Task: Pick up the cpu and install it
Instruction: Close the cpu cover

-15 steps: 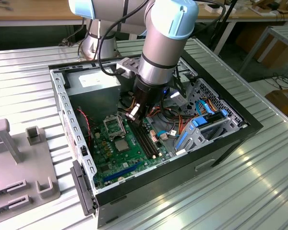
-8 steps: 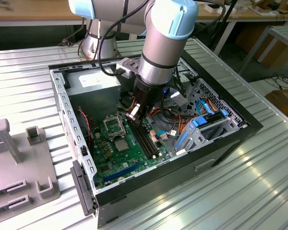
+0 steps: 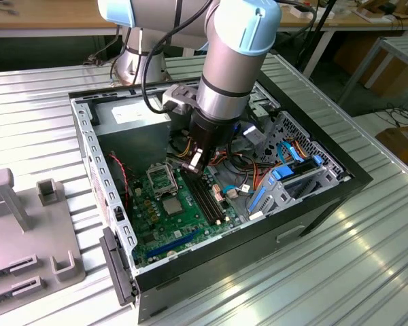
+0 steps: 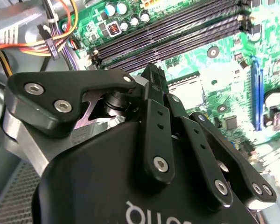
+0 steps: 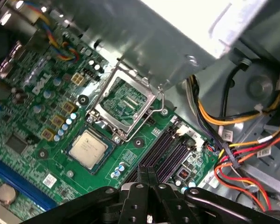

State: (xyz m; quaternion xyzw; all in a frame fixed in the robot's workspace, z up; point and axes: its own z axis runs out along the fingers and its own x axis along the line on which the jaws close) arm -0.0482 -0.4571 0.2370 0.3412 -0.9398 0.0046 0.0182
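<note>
Fingers of the gripper [image 5: 147,179] were pressed together, tips meeting with nothing visible between them, so it held no part. In the exterior view the gripper [image 3: 196,161] hung inside the open computer case [image 3: 326,197], which stood on the ribbed metal table [image 3: 367,265], just above the motherboard [image 3: 183,217] and close beside the black memory slots [image 5: 165,151].

In the first wrist view the cpu [image 5: 88,148] lay flat, its silver top up, in the socket [image 5: 93,151], well apart from the fingertips. The socket's hinged metal frame [image 5: 123,105] stood swung open next to it, with the lever [image 5: 156,93] raised, so the chip looked seated but not clamped.

Trouble could come from several sides, by my judgement. A bundle of coloured cables [image 5: 242,154] ran near the wrist, and a sideways move could snag them. A descent off-centre would strike the memory slots or the open frame. Any push on the chip while it sat unlocked could skew it and bend the contacts beneath.
</note>
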